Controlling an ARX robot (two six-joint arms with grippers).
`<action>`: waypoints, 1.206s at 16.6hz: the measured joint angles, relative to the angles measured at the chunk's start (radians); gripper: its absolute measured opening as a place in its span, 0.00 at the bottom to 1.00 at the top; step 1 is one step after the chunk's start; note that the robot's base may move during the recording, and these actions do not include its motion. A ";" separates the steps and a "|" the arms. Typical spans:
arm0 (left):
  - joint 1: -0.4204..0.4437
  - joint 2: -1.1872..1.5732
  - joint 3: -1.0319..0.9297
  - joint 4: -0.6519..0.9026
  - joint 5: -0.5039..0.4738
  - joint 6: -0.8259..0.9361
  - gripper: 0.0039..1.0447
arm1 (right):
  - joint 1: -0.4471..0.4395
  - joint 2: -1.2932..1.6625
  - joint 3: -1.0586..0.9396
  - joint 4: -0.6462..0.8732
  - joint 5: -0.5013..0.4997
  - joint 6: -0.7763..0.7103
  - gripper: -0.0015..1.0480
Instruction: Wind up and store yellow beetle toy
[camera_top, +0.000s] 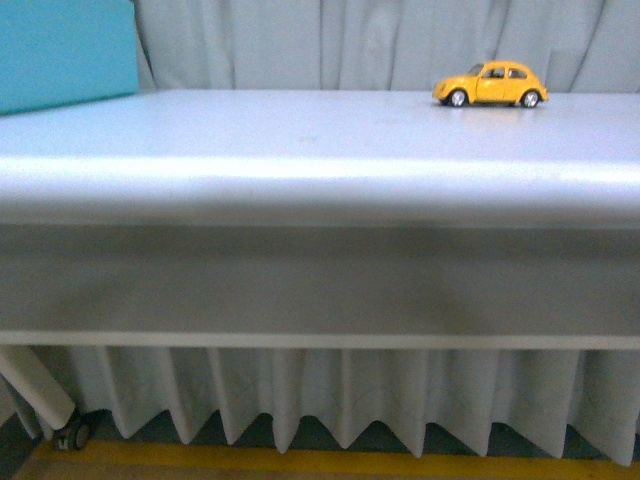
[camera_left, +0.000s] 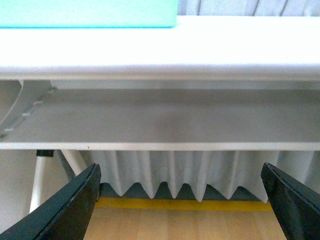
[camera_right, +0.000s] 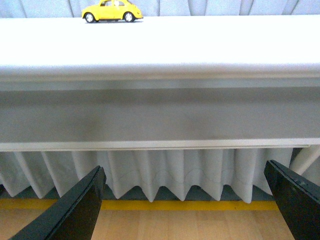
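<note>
The yellow beetle toy (camera_top: 491, 85) stands on its wheels at the far right of the white table (camera_top: 300, 140), side-on, nose to the left. The right wrist view also catches the beetle toy (camera_right: 112, 10) at the table's far edge. Neither arm shows in the front view. My left gripper (camera_left: 180, 200) hangs open below the table's front edge, nothing between its black fingers (camera_left: 75, 200). My right gripper (camera_right: 185, 200) is also open and empty, low in front of the table, far from the toy.
A teal box (camera_top: 65, 50) sits at the table's back left corner, and the teal box (camera_left: 90, 12) shows in the left wrist view too. Grey curtains (camera_top: 350, 45) hang behind. Under the table are a pleated skirt (camera_top: 350, 390), a castor leg (camera_top: 60, 420) and a yellow floor stripe (camera_top: 300, 462).
</note>
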 joint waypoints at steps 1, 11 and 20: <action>0.000 0.000 0.000 0.001 0.001 0.000 0.94 | 0.000 0.000 0.000 0.002 0.001 0.001 0.94; 0.000 0.000 0.000 0.001 0.000 -0.001 0.94 | 0.000 0.000 0.000 0.002 0.000 0.000 0.94; 0.000 0.000 0.000 0.004 0.000 0.000 0.94 | 0.000 0.000 0.000 0.003 0.000 0.003 0.94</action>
